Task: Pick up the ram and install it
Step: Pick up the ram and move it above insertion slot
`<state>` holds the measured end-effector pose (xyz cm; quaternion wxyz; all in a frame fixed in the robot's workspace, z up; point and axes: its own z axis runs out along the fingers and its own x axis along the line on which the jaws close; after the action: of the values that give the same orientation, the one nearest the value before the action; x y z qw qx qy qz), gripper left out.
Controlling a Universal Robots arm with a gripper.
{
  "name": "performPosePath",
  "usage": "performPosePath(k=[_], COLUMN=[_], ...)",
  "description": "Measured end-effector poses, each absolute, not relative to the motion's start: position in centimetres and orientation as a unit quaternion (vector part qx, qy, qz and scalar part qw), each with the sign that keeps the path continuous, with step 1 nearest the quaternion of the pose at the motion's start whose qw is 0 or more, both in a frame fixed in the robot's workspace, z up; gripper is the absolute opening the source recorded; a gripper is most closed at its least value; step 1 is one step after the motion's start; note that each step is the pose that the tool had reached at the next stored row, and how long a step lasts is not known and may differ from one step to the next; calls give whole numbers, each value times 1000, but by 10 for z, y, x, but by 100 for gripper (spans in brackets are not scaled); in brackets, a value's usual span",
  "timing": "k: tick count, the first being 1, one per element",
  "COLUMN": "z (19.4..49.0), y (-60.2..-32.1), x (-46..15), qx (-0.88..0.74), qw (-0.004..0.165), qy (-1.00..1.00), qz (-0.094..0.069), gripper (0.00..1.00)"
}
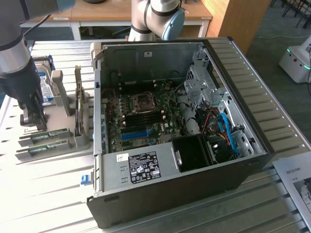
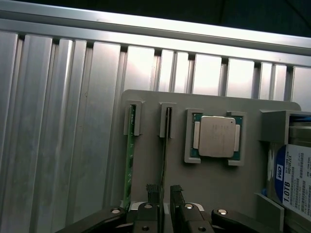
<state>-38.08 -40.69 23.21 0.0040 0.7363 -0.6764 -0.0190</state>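
Two green sticks lie on edge in slots of a grey holder tray (image 2: 146, 97). The ram (image 2: 165, 141) is the one nearer the CPU; its look-alike (image 2: 129, 160) sits one slot over. My gripper (image 2: 164, 188) hangs just over the ram's near end. One dark fingertip (image 2: 153, 190) stands on each side of the stick's edge, with a narrow gap between them. In the exterior view the gripper (image 1: 33, 121) is at the exterior view's left, over the tray where the ram (image 1: 48, 136) lies. The open computer case (image 1: 170, 121) shows its motherboard memory slots (image 1: 141, 112).
A silver CPU (image 2: 215, 136) sits in its own pocket beside the ram. A blue-labelled hard drive (image 2: 297, 179) stands past it at the tray's end. Everything rests on a ribbed aluminium table (image 2: 58, 121). A second arm's base (image 1: 155, 17) rises behind the case.
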Motion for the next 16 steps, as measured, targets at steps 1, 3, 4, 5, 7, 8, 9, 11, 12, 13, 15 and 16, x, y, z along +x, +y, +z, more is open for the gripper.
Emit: performPosePath(k=[1, 3, 4, 5, 7, 8, 9, 11, 12, 13, 15, 16], z=[232, 232, 232, 232, 232, 232, 232, 232, 232, 232, 232, 232], y=[-407, -407, -407, -407, -407, -407, -408, -410, -412, -414, -417, -419], x=[-381, -381, -381, -381, -381, -381, -381, -381, -381, -381, -381, -381], qx=[736, 736, 736, 736, 736, 736, 736, 736, 736, 736, 736, 736], qw=[4, 4, 4, 4, 4, 4, 4, 4, 4, 4, 4, 4], qy=[-676, -676, -676, -676, -676, -676, -676, -676, -676, -676, -676, -676], qz=[-19, -19, -19, -19, -19, -19, -19, -19, -19, -19, -19, -19], gripper=[24, 24, 24, 24, 24, 24, 24, 24, 24, 24, 24, 24])
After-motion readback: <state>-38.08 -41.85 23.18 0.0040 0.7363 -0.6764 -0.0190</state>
